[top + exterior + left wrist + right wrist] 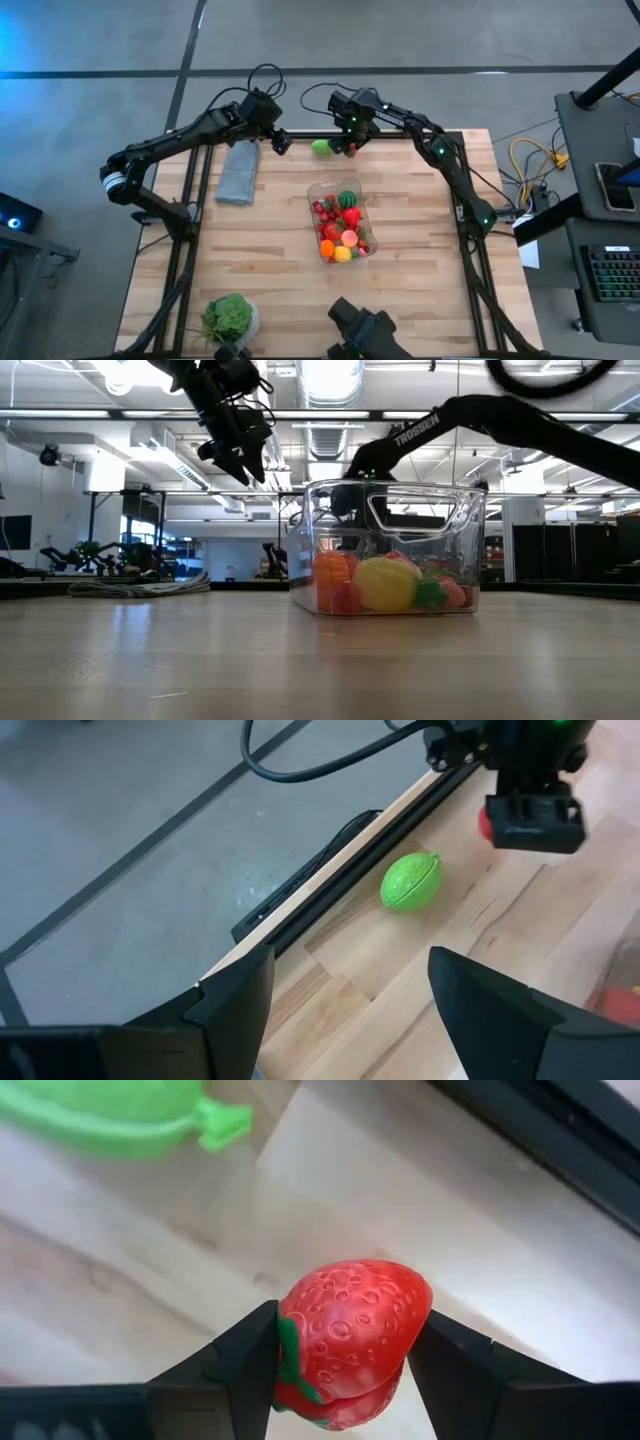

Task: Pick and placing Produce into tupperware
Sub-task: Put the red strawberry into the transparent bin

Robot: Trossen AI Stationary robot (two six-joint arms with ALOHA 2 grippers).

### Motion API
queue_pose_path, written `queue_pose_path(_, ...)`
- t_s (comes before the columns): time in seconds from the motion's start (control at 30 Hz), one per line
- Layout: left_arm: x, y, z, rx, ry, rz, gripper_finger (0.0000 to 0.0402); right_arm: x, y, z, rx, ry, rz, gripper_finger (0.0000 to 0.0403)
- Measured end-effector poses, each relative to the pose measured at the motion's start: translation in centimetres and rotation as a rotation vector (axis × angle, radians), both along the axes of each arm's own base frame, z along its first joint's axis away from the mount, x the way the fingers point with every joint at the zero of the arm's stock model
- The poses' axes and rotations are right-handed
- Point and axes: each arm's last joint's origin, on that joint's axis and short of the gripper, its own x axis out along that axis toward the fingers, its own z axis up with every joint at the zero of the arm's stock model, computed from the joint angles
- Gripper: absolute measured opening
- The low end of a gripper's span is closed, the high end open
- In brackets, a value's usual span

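A red toy strawberry [355, 1330] sits between the fingers of my right gripper [349, 148], which is shut on it at the table's far edge. A green fruit [321, 146] lies on the wood just left of it. My left gripper [281, 141] hangs open above the far edge, left of the green fruit [411, 882], with nothing between its fingers. The clear tupperware [342, 218] stands mid-table with several fruits inside: red berries, a striped green melon, and orange and yellow pieces. My right gripper pinches the strawberry by its two opposite sides [300, 1330] between its two fingers [450, 1365]. The fingers come from above, pointing down. The green leaf end lies against one finger. I cannot tell whether the berry is clear of the table.
A folded grey cloth [238, 172] lies at the far left, under the left arm. A leafy green head in a white bowl [230, 318] stands at the near left corner. The dark frame rail [330, 870] runs along the far edge. Bare wood surrounds the tupperware.
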Motion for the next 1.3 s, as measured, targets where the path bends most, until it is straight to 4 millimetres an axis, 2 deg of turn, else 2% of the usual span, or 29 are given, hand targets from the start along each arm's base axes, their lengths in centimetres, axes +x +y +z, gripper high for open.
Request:
queue_pose_path(0.13, 0.0, 0.0, 0.0, 0.007, 0.009, -0.011, 0.0251, 0.0, 1.2, 2.2, -0.008, -0.014, 0.033, 0.0196)
queue_pose_path(0.27, 0.0, 0.0, 0.0, 0.011, 0.015, -0.016, 0.0251, 0.1, 3.2, 6.2, 0.007, -0.115, 0.091, 0.0195)
queue_pose_path(0.5, -0.1, 0.0, -0.7, -0.001, 0.029, -0.017, 0.0251, -0.2, 9.5, 14.1, 0.018, -0.339, 0.324, 0.0199)
queue_pose_path(0.6, -0.1, -0.1, -1.6, -0.013, 0.046, -0.017, 0.0251, 0.0, 12.0, 15.7, 0.007, -0.375, 0.417, 0.0200)
queue_pose_path(0.73, -0.4, -0.3, -3.1, -0.045, 0.086, -0.015, 0.0251, 0.7, 14.7, 16.0, 0.022, -0.364, 0.519, 0.0200)
queue_pose_path(0.87, -0.5, -0.4, -4.0, -0.076, 0.093, -0.010, 0.0251, 1.3, 16.8, 15.4, 0.060, -0.318, 0.596, 0.0200)
queue_pose_path(1.17, -0.3, -0.6, -4.0, -0.192, -0.023, 0.039, 0.0251, 2.2, 20.6, 14.8, 0.008, -0.242, 0.782, 0.0201)
queue_pose_path(1.3, -0.2, -0.8, -4.0, -0.209, -0.037, 0.040, 0.0251, 2.5, 23.1, 14.6, 0.035, -0.218, 0.811, 0.0221)
